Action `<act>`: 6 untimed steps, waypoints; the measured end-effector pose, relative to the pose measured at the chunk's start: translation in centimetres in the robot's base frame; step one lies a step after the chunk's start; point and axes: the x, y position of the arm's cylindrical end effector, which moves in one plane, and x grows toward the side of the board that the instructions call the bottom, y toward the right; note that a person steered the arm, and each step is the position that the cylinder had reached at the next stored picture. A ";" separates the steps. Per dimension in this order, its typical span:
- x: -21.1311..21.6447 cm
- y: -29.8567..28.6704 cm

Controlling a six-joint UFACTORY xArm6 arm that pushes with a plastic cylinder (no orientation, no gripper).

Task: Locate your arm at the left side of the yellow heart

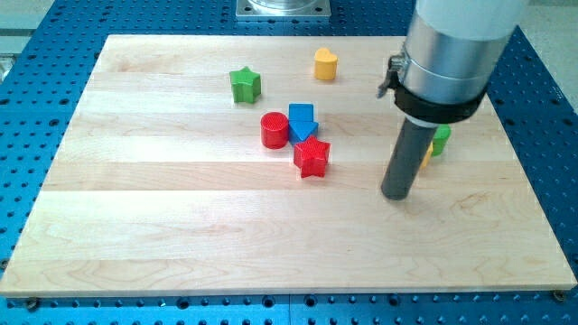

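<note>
The yellow heart (pixel 325 64) sits near the view's top, right of centre, on the wooden board (pixel 181 226). My tip (pixel 396 194) rests on the board well below and to the right of the heart, far from it. The rod hides part of a green block (pixel 441 141) and a sliver of a yellow block (pixel 425 155) just right of it. A green star (pixel 245 85) lies left of the heart. A red cylinder (pixel 275 130), a blue block (pixel 302 121) and a red star (pixel 312 157) cluster at the centre, left of my tip.
The board lies on a blue perforated table (pixel 36 99). A grey metal mount (pixel 284 9) stands at the view's top edge. The arm's large grey body (pixel 452 54) covers the board's top right part.
</note>
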 end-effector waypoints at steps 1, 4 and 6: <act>-3.3 1.5; -14.0 -1.6; -27.2 -2.9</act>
